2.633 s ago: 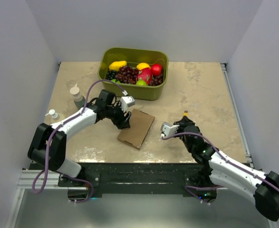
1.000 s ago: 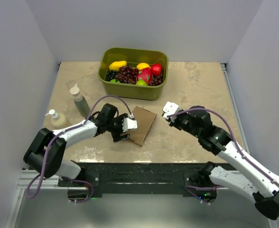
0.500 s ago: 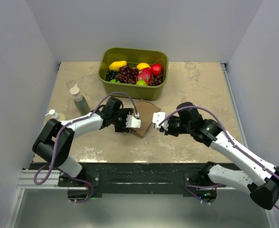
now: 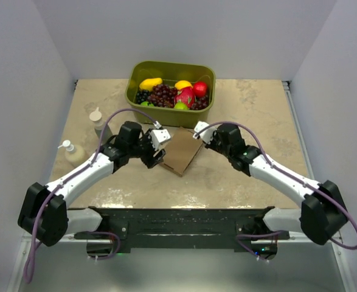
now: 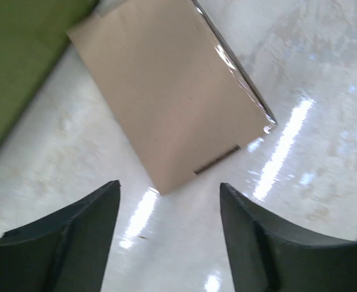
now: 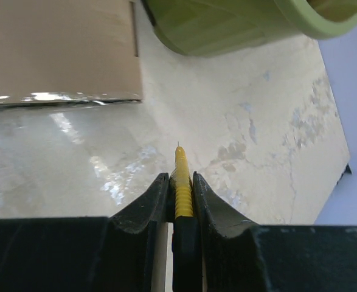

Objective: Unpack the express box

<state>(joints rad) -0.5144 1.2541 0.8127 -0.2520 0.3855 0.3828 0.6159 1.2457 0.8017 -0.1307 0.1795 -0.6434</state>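
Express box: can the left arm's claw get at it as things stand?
Probably yes. The left claw hangs open just short of the express box, which lies flat on the table with nothing between them.

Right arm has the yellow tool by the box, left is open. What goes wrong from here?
1. The left gripper hangs at a corner of the express box with its jaws open and gripping nothing. If the yellow pointed tool drags on the taped edge, the box may slide on the glossy table.
2. The right gripper is close to the green tub; a swing could clip its wall.
3. The tool is thin, so side load might twist it in the jaws.
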